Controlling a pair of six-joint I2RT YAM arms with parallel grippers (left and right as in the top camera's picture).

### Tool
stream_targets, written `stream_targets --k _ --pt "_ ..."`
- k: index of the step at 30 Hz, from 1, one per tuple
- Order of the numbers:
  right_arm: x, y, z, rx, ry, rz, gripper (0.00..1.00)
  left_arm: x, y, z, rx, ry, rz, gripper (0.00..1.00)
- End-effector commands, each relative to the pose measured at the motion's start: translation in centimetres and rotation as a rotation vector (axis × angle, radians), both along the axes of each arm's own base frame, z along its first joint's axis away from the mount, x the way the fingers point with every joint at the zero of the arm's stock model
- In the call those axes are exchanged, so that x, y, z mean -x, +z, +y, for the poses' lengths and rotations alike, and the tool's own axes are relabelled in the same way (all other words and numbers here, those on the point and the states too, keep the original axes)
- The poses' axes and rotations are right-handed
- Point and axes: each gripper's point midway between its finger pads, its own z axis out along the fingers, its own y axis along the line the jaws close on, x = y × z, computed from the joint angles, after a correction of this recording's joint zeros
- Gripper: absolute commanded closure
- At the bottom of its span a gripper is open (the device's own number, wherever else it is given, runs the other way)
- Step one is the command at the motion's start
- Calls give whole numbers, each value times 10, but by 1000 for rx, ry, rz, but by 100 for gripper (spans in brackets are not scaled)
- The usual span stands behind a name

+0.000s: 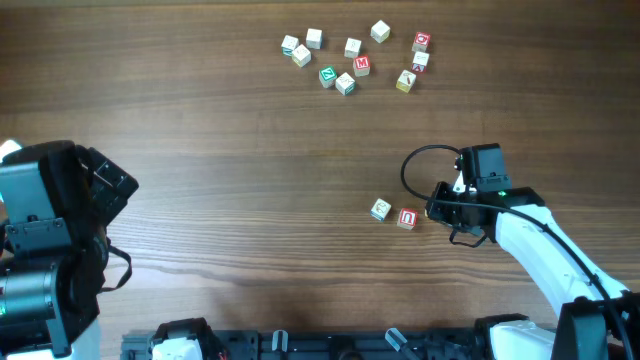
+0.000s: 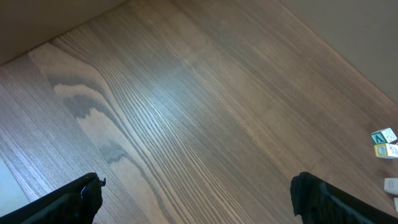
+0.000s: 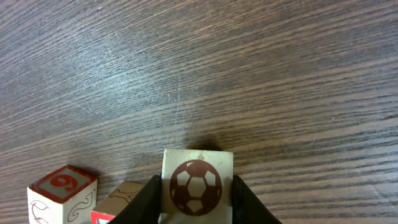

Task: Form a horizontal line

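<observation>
The lower edge is cutting off the ball cube (image 3: 196, 186), and the jaws of the right gripper (image 3: 196, 202) are covering both its sides. One jaw is hiding most of a tan cube (image 3: 127, 194), and the frame is clipping the red-figured cube (image 3: 62, 190). From overhead, the wrist is concealing the gripped cube. In the left wrist view, the bottom edge is cropping the left gripper (image 2: 196, 193) to two dark tips, and the green-marked cube (image 2: 384, 138) is showing too small to read.

A brown wooden table (image 1: 200, 150) with long, streaked grain fills every view; soft light leaves a pale sheen on it.
</observation>
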Motion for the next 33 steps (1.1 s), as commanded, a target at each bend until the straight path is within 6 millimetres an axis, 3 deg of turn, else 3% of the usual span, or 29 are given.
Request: stream_targets --k 1,5,12,18,26,29,33 --pt "14 -11 3 -18 -1 51 69 0 1 1 8 11 -9 0" --pt "17 -12 3 -16 -1 64 61 0 1 1 8 11 -9 0" --pt "17 -12 3 -17 -5 68 1 0 1 1 8 11 -9 0" --pt "1 9 4 -20 -9 38 1 0 1 1 8 11 -9 0" --pt "-47 92 9 -43 -15 -158 1 -1 1 1 8 11 -15 0" --pt "-49 118 10 -59 -39 -197 1 -3 1 -3 26 -5 -22 0" --pt "-43 135 10 -72 -37 -231 0 -18 3 -20 107 -84 -77 0"
